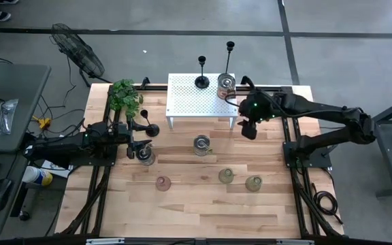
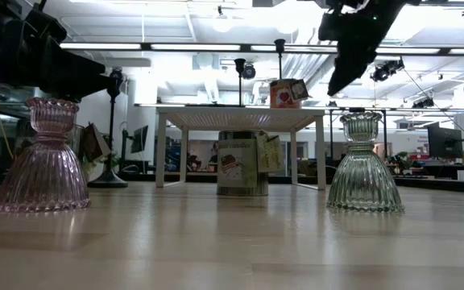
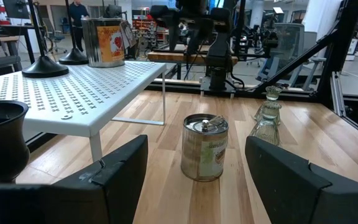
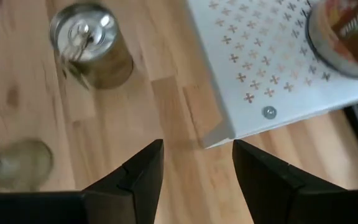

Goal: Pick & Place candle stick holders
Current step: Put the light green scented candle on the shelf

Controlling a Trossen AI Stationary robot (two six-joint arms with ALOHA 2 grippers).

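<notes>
Hovering beside the white shelf [image 1: 201, 101] corner, the right hand [image 1: 248, 128] gapes open, holding nothing.

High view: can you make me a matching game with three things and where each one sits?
Things:
1 plant
2 upright candlestick
3 pinkish glass holder

Places:
A on the white shelf
B on the table, towards its front edge
C beside the shelf's left end

Pairs: 1-C, 2-A, 3-B

Three black candlesticks [image 1: 201, 72], three glass holders [image 1: 162, 182], three tins [image 1: 201, 145].
</notes>
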